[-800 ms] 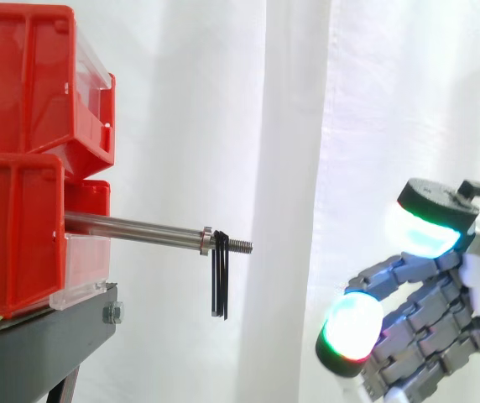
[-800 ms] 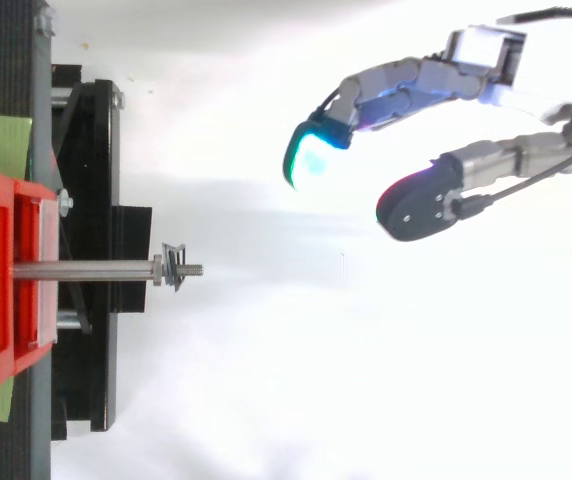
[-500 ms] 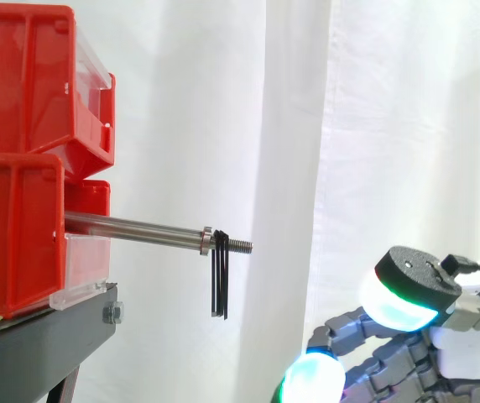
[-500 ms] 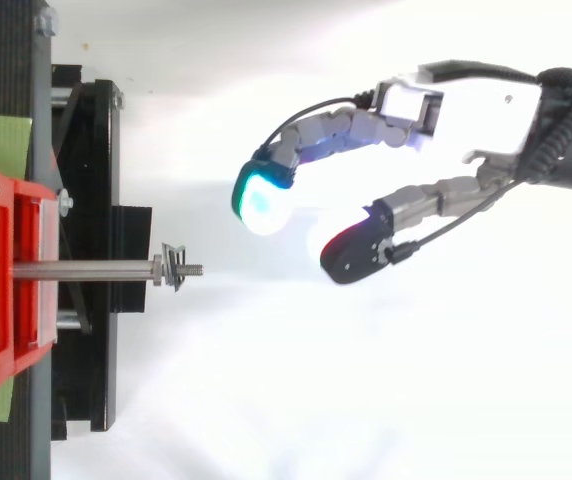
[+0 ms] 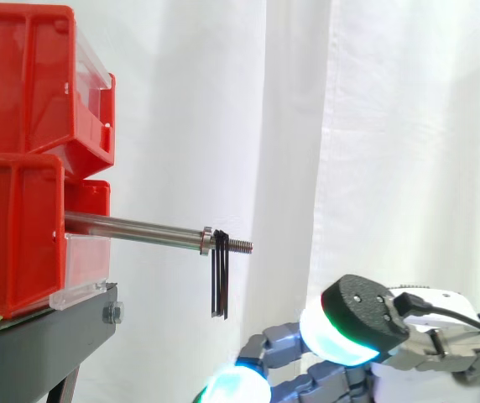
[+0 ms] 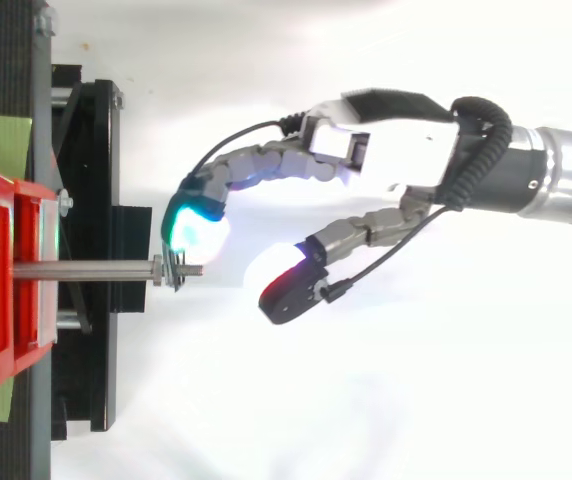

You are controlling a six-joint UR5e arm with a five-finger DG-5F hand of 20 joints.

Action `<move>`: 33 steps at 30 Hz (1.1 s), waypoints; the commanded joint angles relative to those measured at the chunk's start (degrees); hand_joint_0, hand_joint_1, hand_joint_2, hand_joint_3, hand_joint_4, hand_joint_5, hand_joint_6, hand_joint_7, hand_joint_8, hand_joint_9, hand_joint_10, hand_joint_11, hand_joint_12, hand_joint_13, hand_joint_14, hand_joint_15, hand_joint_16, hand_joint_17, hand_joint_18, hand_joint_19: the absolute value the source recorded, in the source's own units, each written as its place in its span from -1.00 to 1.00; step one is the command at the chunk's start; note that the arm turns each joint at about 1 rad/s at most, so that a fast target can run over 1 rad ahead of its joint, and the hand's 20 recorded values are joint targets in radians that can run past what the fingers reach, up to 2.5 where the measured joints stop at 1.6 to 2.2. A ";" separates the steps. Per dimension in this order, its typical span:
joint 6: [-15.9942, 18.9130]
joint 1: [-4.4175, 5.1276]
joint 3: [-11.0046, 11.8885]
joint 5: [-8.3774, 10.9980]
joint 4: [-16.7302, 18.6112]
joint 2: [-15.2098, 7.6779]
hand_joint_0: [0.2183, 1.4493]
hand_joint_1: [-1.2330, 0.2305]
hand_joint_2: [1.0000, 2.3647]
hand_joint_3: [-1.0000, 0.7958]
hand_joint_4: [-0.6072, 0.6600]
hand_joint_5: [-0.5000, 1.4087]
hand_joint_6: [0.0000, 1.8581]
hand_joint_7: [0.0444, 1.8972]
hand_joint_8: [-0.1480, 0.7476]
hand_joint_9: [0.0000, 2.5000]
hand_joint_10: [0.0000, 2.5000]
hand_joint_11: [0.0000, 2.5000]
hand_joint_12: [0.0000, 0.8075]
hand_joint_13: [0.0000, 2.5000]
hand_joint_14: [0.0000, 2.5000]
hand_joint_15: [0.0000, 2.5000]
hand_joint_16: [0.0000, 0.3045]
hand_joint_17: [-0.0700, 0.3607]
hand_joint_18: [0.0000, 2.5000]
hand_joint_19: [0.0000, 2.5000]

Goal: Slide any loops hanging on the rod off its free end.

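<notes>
White curtain (image 5: 391, 126); loops (image 5: 220, 281) above robot hand (image 6: 406, 152)

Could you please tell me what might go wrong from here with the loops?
The loops hang on the threaded tip of the rod, so they may snag when pulled. In the side view the hand sits lower than the rod, so its fingers may pass under the loops. From above, one fingertip looks close enough to bump the rod.

The rod (image 5: 135, 227) is polished metal, threaded at its free end; the loops (image 5: 220, 281) are thin and matt black. The bins (image 5: 22, 84) are glossy red plastic with clear fronts, on a matt black stand (image 5: 30, 353). The curtain (image 5: 391, 126) is white cloth. The hand (image 6: 406, 160) has a smooth white shell.
</notes>
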 commanded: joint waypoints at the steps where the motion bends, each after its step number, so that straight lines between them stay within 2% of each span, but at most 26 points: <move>1: 0.11 -0.16 2.45 -1.00 0.42 -1.96 -0.57 0.00 -1.00 -0.44 0.41 -0.70 -0.46 -0.05 0.01 -0.54 -1.00 -0.92 -0.14 -0.58 -1.00 -1.00 -0.62 -0.07 -0.55 -0.85; 7: 0.20 -0.34 4.47 -1.08 1.12 -3.45 -0.56 0.02 -1.00 -0.44 0.40 -0.70 -0.46 -0.05 0.01 -0.54 -1.00 -0.92 -0.14 -0.58 -1.00 -1.00 -0.62 -0.07 -0.54 -0.85; 8: 0.20 -0.34 5.61 -1.44 1.39 -4.77 -0.56 0.02 -1.00 -0.44 0.41 -0.70 -0.46 -0.05 0.01 -0.54 -1.00 -0.91 -0.15 -0.58 -1.00 -1.00 -0.62 -0.07 -0.54 -0.85; 10: 0.46 -0.42 7.19 -1.87 1.47 -6.00 -0.55 0.03 -1.00 -0.44 0.40 -0.70 -0.46 -0.05 0.01 -0.54 -1.00 -0.92 -0.15 -0.58 -1.00 -1.00 -0.62 -0.08 -0.54 -0.84; 13: 2.22 -0.86 11.59 -4.51 1.30 -8.99 -0.55 0.03 -1.00 -0.44 0.41 -0.70 -0.46 -0.05 0.01 -0.53 -1.00 -0.92 -0.16 -0.57 -1.00 -1.00 -0.62 -0.08 -0.54 -0.84; 14: 2.48 -0.86 11.94 -4.95 1.21 -9.08 -0.55 0.03 -1.00 -0.44 0.41 -0.70 -0.46 -0.04 0.01 -0.53 -1.00 -0.92 -0.16 -0.57 -1.00 -1.00 -0.63 -0.08 -0.54 -0.83; 16: 2.57 -0.86 12.03 -6.01 1.12 -9.08 -0.54 0.03 -1.00 -0.44 0.41 -0.70 -0.46 -0.04 0.01 -0.53 -1.00 -0.92 -0.16 -0.57 -1.00 -1.00 -0.63 -0.08 -0.54 -0.83; 33: 0.46 -2.27 12.03 -9.70 2.44 -8.73 -0.53 0.03 -1.00 -0.44 0.42 -0.69 -0.46 0.01 0.01 -0.52 -1.00 -0.91 -0.18 -0.54 -1.00 -1.00 -0.63 -0.09 -0.50 -0.81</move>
